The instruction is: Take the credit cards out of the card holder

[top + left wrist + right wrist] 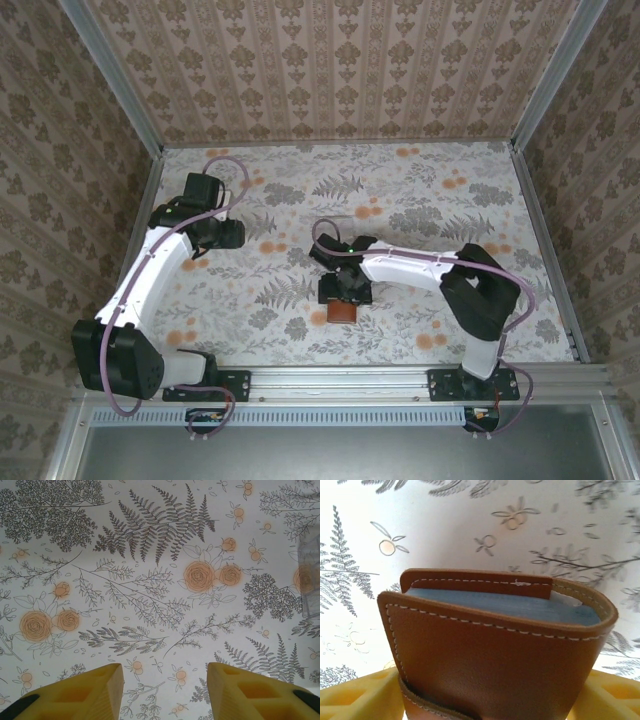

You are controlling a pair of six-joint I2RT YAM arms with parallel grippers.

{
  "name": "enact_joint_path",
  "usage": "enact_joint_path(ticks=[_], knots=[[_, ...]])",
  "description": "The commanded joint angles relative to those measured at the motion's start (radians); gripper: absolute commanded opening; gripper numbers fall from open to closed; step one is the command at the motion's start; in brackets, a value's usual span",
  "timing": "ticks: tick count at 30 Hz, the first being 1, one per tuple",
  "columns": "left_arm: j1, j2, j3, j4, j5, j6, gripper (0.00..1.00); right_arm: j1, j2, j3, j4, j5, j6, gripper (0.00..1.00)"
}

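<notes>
Smooth leather card holder (495, 660), matt floral table (150, 535)

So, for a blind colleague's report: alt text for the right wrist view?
A brown leather card holder with white stitching sits in the right gripper, between yellow fingers. Blue-grey lining shows at its mouth; floral tablecloth behind.

Small reddish-brown leather card holder (495, 660), white-stitched, folded, grey-blue lining showing along its upper edge, near the front middle of the floral table (420, 200).
</notes>
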Motion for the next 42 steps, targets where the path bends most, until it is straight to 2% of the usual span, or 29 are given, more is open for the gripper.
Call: enact_joint_path(ticks=[1, 11, 17, 20, 23, 34, 38, 42], knots=[[0.009, -0.005, -0.011, 0.001, 0.000, 0.015, 0.48, 0.012, 0.032, 0.040, -0.059, -0.026, -0.054, 0.79], [0.005, 0.004, -0.011, -0.001, 0.012, 0.001, 0.49, 0.016, 0.017, 0.037, -0.055, -0.037, -0.060, 0.88], [-0.076, 0.011, -0.011, 0.007, 0.011, -0.060, 0.49, 0.012, -0.097, -0.007, -0.016, -0.055, -0.054, 0.89], [-0.149, 0.013, -0.024, 0.028, 0.030, -0.140, 0.48, -0.008, -0.160, -0.067, 0.043, -0.096, -0.055, 0.88], [-0.267, 0.020, -0.036, 0.055, 0.027, -0.239, 0.48, -0.046, -0.226, -0.151, 0.129, -0.157, -0.060, 0.86], [-0.620, 0.117, -0.100, 0.160, -0.003, -0.581, 0.41, -0.242, -0.341, -0.409, 0.360, -0.401, -0.105, 0.70], [-0.712, 0.189, -0.094, 0.182, -0.009, -0.676, 0.39, -0.295, -0.350, -0.462, 0.404, -0.469, -0.122, 0.64], [-0.786, 0.279, -0.046, 0.172, -0.024, -0.744, 0.38, -0.319, -0.346, -0.476, 0.412, -0.496, -0.141, 0.63]])
